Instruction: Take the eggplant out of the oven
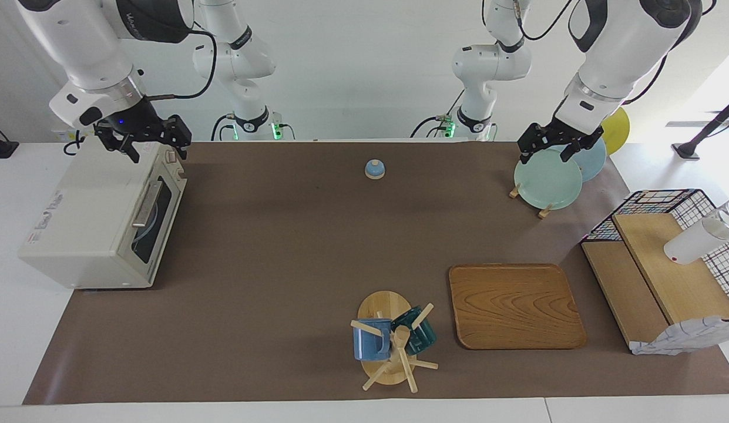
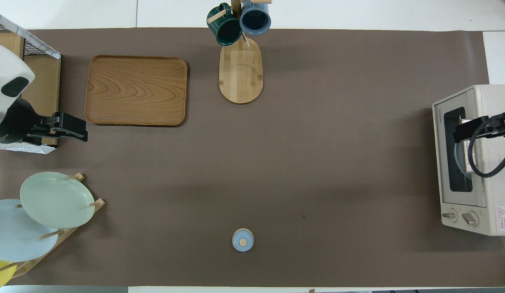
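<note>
Nothing done yet: boxy cream-white toaster oven [image 1: 100,226] door closed, under the open, empty right gripper [image 1: 145,143]. Eggplant not visible, presumably inside. Left gripper [image 1: 554,146] waits open near pale-green plate [image 1: 547,179].

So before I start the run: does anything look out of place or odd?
Nothing stands out. The oven is shut, with no eggplant in view; the mugs hang on their tree, and the plates stand in their rack.

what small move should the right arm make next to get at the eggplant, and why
Probably lower the right gripper, open over the oven, to the door's bar handle. The door looks closed and the eggplant isn't visible. The left gripper waits near the plates.
</note>
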Robot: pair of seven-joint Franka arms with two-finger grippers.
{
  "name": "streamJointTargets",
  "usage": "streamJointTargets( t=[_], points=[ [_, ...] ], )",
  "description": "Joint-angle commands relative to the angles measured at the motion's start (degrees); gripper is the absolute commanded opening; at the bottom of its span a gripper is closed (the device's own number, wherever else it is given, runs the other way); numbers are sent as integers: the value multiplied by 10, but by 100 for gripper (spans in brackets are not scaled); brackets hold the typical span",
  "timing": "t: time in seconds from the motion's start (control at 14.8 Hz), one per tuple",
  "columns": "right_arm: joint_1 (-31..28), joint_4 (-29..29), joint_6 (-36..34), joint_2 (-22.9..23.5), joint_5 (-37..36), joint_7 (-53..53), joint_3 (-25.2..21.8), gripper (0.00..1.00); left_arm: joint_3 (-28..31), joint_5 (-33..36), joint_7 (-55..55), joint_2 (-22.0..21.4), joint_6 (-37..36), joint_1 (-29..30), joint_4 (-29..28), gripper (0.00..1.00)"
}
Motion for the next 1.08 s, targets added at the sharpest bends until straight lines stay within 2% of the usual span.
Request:
streamJointTargets(
  t=[0.0, 0.54, 0.61, 0.68, 0.75, 0.81, 1.02],
  points=[
    [-1, -9, 12, -4, 17, 11, 0, 100, -2, -1, 2, -4, 4, 4, -1, 100],
    [-12, -13, 12, -6, 17, 5, -1, 100, -2, -1, 2, -4, 4, 4, -1, 100],
    [-13, -21, 24, -8, 19, 4, 0, 96, -2, -1, 2, -4, 4, 4, -1, 100],
    [-7, -26, 47, -8, 23, 0, 0, 39, -2, -1, 2, -4, 4, 4, -1, 100],
    [-6, -43, 58, -14, 23, -7, 1, 8, -2, -1, 2, -4, 4, 4, -1, 100],
    [-6, -68, 70, -27, 24, -8, 2, 0, -2, -1, 2, -4, 4, 4, -1, 100],
    [5, -160, 165, -54, 13, 37, 3, 0, -2, -1, 2, -4, 4, 4, -1, 100]
  ],
)
